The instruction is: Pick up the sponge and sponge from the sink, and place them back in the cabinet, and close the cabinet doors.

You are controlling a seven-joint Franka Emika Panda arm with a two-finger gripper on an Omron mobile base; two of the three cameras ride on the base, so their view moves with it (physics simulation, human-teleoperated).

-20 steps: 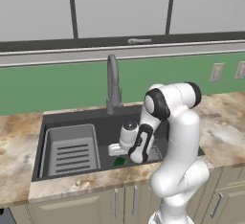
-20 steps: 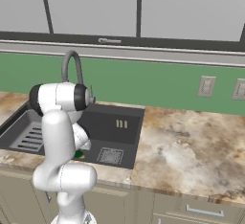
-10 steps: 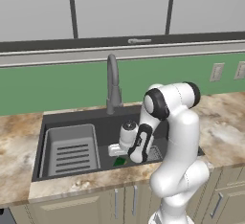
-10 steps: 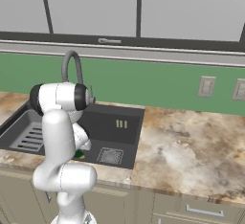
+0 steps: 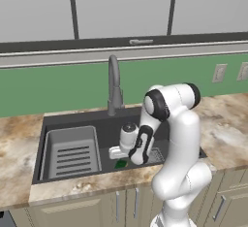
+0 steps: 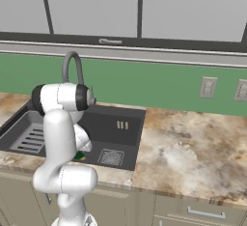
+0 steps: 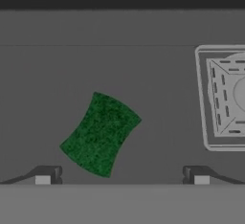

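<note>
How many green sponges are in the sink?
1: a sponge lies flat on the sink floor beside the drain. Another may be hidden behind the arm.

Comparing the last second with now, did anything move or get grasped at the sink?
Nothing visibly changed. The arm stays bent down into the sink, with the open gripper still poised over the sponge, which lies green side up on the basin floor beside the drain. Nothing was taken hold of or let go, and the base has not driven.
</note>
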